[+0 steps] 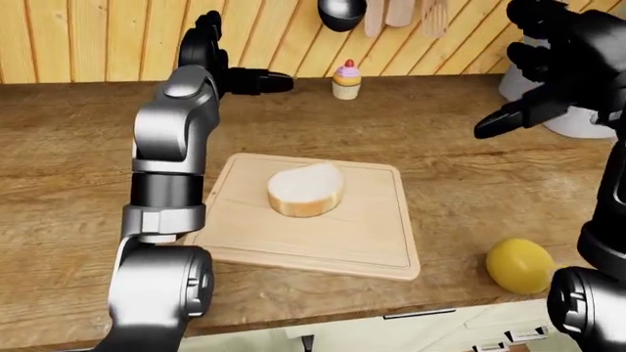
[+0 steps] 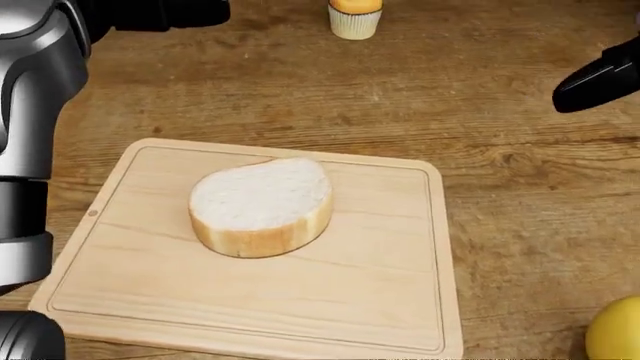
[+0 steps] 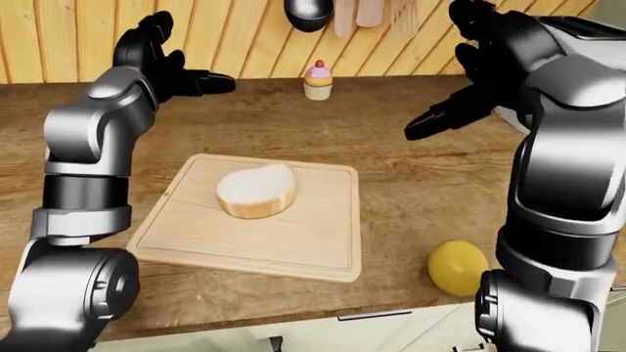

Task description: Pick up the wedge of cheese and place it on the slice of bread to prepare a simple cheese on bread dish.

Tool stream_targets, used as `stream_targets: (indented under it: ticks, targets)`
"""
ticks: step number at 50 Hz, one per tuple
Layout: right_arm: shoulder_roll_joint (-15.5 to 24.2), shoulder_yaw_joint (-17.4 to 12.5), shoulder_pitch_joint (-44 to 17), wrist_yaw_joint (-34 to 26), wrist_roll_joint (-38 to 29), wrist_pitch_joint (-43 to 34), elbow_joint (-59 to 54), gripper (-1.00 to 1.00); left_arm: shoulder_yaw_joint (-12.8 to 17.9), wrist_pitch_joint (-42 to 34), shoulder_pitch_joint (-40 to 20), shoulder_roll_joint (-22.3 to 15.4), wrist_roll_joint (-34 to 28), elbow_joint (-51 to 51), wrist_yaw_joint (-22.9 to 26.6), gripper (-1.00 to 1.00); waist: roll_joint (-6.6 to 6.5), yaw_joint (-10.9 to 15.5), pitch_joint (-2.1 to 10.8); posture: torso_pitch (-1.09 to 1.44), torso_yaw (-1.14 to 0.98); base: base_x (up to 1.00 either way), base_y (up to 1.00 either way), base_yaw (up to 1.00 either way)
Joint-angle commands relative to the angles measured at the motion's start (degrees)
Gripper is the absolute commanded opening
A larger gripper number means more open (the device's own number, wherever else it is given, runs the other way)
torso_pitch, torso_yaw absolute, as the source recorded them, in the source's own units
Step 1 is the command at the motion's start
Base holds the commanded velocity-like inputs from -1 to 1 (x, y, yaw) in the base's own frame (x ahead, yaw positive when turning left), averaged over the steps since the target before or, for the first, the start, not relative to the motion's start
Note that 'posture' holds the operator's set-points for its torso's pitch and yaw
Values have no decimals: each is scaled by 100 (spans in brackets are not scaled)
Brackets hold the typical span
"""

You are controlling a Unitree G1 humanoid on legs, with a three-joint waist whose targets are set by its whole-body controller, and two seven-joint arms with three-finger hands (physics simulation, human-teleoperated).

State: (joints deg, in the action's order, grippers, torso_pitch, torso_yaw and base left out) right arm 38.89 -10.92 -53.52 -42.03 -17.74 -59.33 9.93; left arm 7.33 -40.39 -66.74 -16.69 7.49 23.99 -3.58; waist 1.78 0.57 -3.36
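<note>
R robot hand is raised high over the bench, fingers spread, holding nothing; one dark finger points down-left in the right-eye view. L robot hand is also up, at the top left of that view, fingers splayed apart w/ one stretched toward the right, empty too.

The cheese lies well below the R robot hand, on the bare bench near its lower edge, apart from any finger. It shows as a rounded yellow lump; wedge shape can't be made out from here. In the head view only its top pokes in at the bottom right corner.

Left of the cheese, w/ a strip of bench between, sits the cutting board, pale wood w/ a groove round its border. The bread slice lies flat on the board, nearer its upper edge, white crumb up, tan crust round the side. Nothing rests on it.

Further up the bench, between the two hands in the eye views, stands a cupcake w/ pink icing. Utensils hang on the plank wall above it.
</note>
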Motion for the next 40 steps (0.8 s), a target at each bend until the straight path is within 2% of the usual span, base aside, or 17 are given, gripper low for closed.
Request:
stream_targets:
  ticks: [1, 5, 10, 15, 21, 26, 27, 30, 34, 40]
  targets:
    - [182, -123, -113, -231, -193, -91, 283, 100, 29, 217, -268, -66, -15, -202, 4, 100, 11, 5, 188, 0, 0, 0, 0, 0]
    - [420, -211, 123, -618, -411, -303, 683, 100, 27, 198, -301, -77, -25, -185, 17, 100, 24, 4, 174, 0, 0, 0, 0, 0]
    - [530, -315, 427, -990, -628, -574, 1258, 100, 29, 203, -316, -76, -36, -165, 18, 100, 32, -2, 157, 0, 0, 0, 0, 0]
    - [719, -440, 922, -1445, -889, -444, 1699, 100, 41, 248, -311, -89, -40, -113, 25, 100, 33, -10, 144, 0, 0, 0, 0, 0]
    - [697, -505, 1246, -2010, -1127, -408, 2219, 100, 51, 234, -292, -94, -17, -145, 16, 100, 28, -31, 146, 0, 0, 0, 0, 0]
    - [604, -603, 1552, -2422, -1222, 112, 2378, 100, 47, 199, -295, -99, -9, -186, 7, 100, 22, -50, 157, 0, 0, 0, 0, 0]
    - [856, -677, 1949, -2838, -1084, 947, 2476, 100, 36, 187, -298, -64, -2, -202, -11, 100, 21, -55, 163, 0, 0, 0, 0, 0]
    - [706, -825, 2105, -3139, -1262, 1520, 2489, 100, 27, 198, -290, -52, -6, -198, -16, 100, 16, -51, 163, 0, 0, 0, 0, 0]
    - [524, -893, 2090, -3446, -1485, 1781, 2540, 100, 24, 199, -299, -47, -8, -194, -15, 100, 7, -77, 186, 0, 0, 0, 0, 0]
    - [510, -961, 1893, -3858, -1601, 1820, 2537, 100, 22, 168, -297, -47, -11, -231, -16, 100, -4, -90, 204, 0, 0, 0, 0, 0]
